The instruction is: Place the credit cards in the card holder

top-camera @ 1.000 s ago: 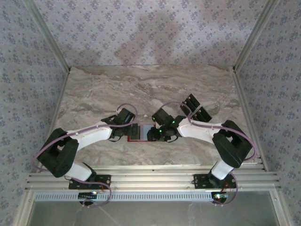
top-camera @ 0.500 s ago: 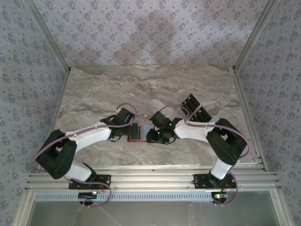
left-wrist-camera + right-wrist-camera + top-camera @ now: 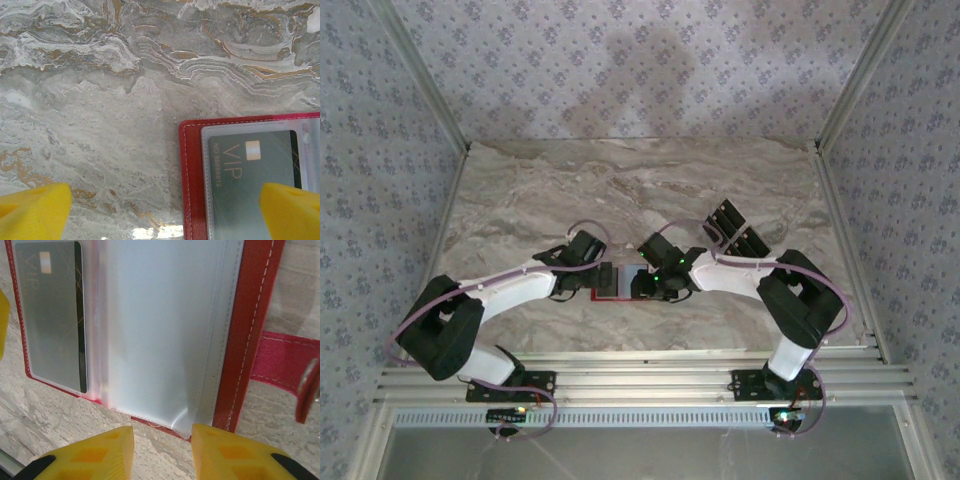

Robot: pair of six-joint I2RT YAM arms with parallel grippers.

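Right gripper [image 3: 162, 450] hovers at the open card holder's [image 3: 248, 340] near edge, jaws partly parted and clamping nothing. One credit card [image 3: 50, 315] sits in a sleeve ahead and left of its fingers, the red tab [image 3: 280, 365] off to their right. Left gripper [image 3: 161, 212] gapes wide, one fingertip [image 3: 292, 210] over the holder's carded panel. Loose credit cards [image 3: 733, 228] lie well apart, beyond the right gripper.

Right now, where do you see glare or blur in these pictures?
Left wrist view: small glare patch on the table, card sharp. Right wrist view: clear sleeves of the card holder look washed out. Top external view: soft overall, dim shadow on the back wall.
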